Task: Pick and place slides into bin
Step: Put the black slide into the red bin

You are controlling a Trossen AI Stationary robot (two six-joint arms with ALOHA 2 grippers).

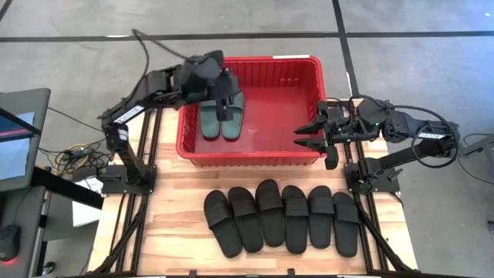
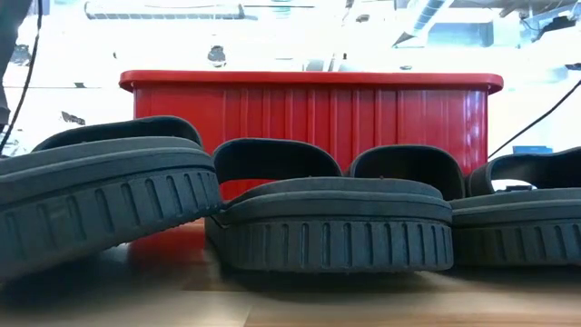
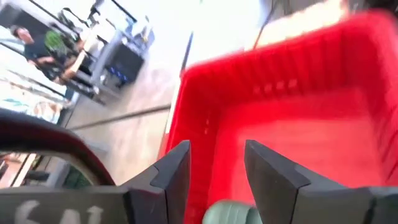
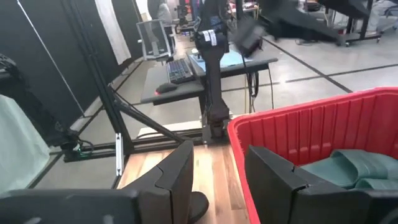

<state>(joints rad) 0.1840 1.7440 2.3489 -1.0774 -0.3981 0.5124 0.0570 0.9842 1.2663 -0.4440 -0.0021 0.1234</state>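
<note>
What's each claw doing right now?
Left claw: open, empty, over the green slides in the bin.
Right claw: open, empty, at the bin's right rim.

Left gripper [image 1: 224, 99] poised, fingers parted and empty, over the green slides in the bin, while the right gripper [image 1: 309, 130] waits open at its right edge.

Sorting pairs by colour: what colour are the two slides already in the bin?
Sage green slides, inside the red bin; the high view shows them best.

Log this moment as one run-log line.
green slides: in bin | black slides: six on table | left pincer: open over green slides | right pincer: open, at bin's right rim
</note>
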